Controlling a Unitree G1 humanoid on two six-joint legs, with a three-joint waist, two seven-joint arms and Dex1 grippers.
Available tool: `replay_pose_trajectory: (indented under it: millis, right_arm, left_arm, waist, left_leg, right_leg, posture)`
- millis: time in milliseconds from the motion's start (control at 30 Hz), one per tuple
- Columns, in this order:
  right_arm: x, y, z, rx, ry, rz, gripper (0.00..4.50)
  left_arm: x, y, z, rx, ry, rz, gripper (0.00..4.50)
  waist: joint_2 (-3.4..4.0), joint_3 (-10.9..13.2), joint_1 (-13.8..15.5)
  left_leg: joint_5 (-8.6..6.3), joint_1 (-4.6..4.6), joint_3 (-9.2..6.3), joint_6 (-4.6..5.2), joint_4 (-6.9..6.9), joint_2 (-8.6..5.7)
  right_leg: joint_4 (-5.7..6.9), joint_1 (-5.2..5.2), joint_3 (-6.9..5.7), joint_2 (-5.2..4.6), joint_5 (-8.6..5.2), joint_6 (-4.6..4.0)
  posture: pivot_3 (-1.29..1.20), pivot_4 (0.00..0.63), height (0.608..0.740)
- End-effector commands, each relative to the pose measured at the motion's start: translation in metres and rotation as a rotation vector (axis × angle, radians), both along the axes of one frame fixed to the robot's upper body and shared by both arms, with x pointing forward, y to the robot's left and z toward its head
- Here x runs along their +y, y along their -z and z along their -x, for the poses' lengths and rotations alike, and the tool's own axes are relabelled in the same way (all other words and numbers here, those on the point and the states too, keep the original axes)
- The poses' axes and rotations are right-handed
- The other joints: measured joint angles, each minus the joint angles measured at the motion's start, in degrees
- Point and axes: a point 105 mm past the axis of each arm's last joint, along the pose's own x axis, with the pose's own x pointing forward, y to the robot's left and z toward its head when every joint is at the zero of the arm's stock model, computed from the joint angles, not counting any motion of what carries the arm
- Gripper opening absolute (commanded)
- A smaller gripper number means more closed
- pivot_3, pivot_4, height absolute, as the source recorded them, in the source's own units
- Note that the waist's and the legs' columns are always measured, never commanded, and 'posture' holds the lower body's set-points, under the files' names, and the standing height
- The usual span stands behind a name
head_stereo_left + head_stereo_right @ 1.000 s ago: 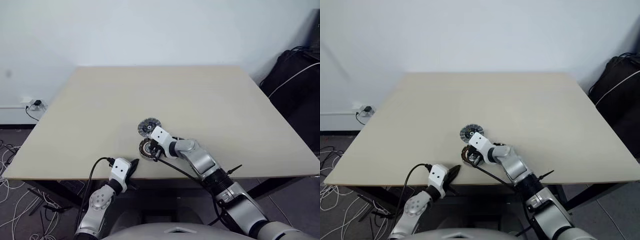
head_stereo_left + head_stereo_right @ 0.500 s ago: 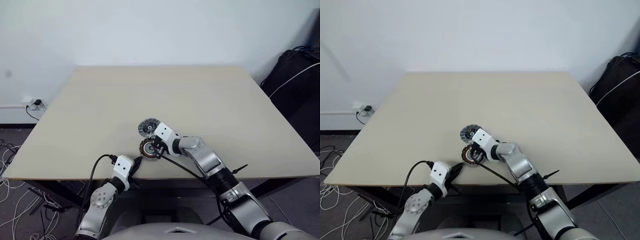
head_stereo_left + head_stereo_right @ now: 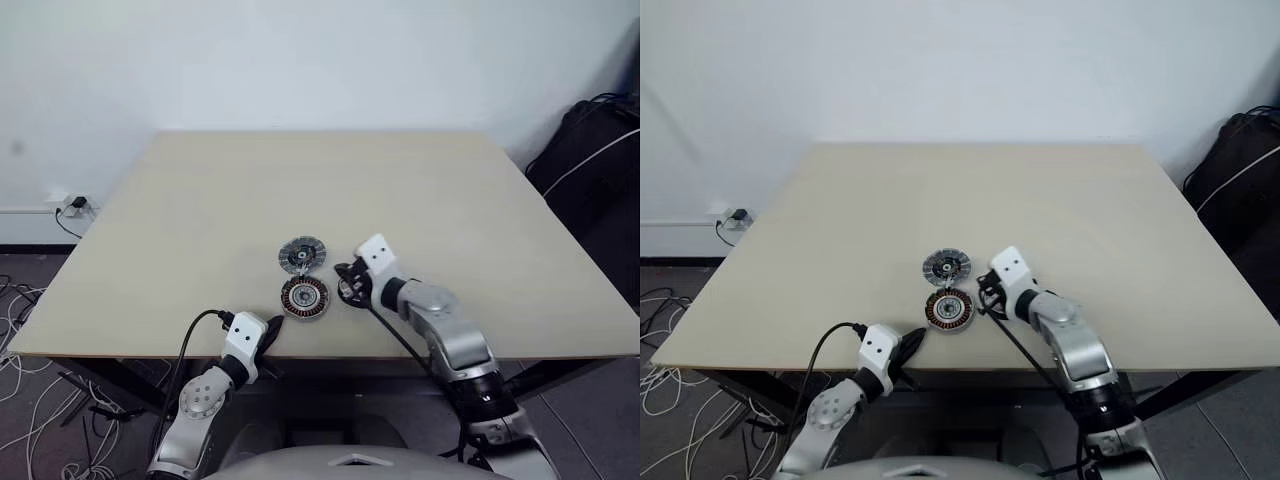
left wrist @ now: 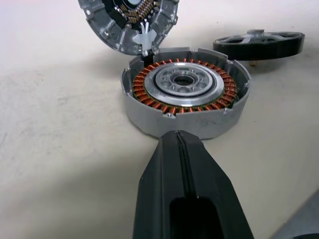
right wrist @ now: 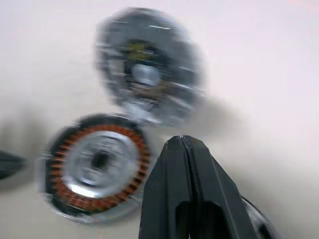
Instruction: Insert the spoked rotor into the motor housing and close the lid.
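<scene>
Looking along the closed, empty left claw [image 4: 182, 144], the wrist view reveals a dark-rimmed silvery spoked rotor [image 4: 259, 44] lying on the pale wooden table [image 3: 200, 200] beside the round grey motor housing [image 3: 304, 297], which holds copper windings around a pale centre. Its ribbed grey lid [image 3: 302, 254] stands open. The right claw [image 3: 345, 281] is closed, empty.

A: What can't be made out here?

B: In the right wrist view the lid [image 5: 147, 74] and the motor housing [image 5: 94, 167] are smeared by motion blur, so the windings show no detail. The spoked rotor [image 5: 256, 224] is mostly hidden behind the right gripper [image 5: 187, 149] and cut by the edge.

A: And the left wrist view?

B: The lid [image 4: 130, 22] is cut off by the picture's edge. In the head views the rotor [image 3: 348, 291] is too small, half covered by the fingers.
</scene>
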Motion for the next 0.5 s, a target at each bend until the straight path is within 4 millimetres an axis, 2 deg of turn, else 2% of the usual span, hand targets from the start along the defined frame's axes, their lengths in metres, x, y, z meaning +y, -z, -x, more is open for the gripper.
replay_pose_trajectory:
  millis: [33,167,233,367,500]
  right_arm:
    - [-0.034,-0.019,-0.005,-0.047,0.203,-0.079,0.03]
    - [-0.069,-0.013,0.002,0.019,0.443,-0.209,0.03]
    - [-0.078,-0.008,0.009,0.053,0.518,-0.264,0.03]
    - [-0.084,0.004,0.028,0.126,0.589,-0.343,0.03]
    - [-0.081,0.013,0.043,0.2,0.617,-0.459,0.03]
  left_arm:
    - [0.0,-0.008,-0.005,-0.033,0.014,0.013,0.0]
    - [0.0,-0.004,-0.008,-0.023,0.031,0.005,0.0]
    - [0.001,-0.003,-0.01,-0.02,0.039,0.003,0.0]
    - [0.001,-0.002,-0.013,-0.017,0.053,0.0,0.0]
    - [0.0,-0.003,-0.012,-0.013,0.061,-0.003,0.0]
  waist:
    - [-0.01,0.01,0.12]
    - [0.0,0.02,0.18]
    - [0.0,0.02,0.26]
    - [0.05,0.03,0.25]
    - [0.16,0.07,0.14]
  left_leg:
    - [0.0,0.0,-0.01,0.0,0.0,0.0]
    - [0.0,-0.02,0.0,0.0,0.0,0.0]
    - [0.0,-0.02,-0.01,0.0,0.0,0.0]
    - [-0.01,-0.05,-0.01,0.03,0.0,0.0]
    - [-0.02,-0.08,0.01,0.04,0.0,0.01]
  right_leg:
    - [0.0,0.0,0.02,0.0,-0.02,0.0]
    - [0.01,-0.01,0.04,0.0,-0.02,0.01]
    - [0.02,-0.01,0.03,0.0,-0.02,0.01]
    - [0.0,-0.03,0.04,0.0,-0.05,0.01]
    - [0.01,-0.07,0.08,-0.01,-0.05,0.02]
  posture:
    - [0.0,0.0,0.74]
    - [0.0,0.0,0.74]
    - [0.0,0.0,0.74]
    - [0.0,0.0,0.74]
    - [0.0,0.0,0.74]
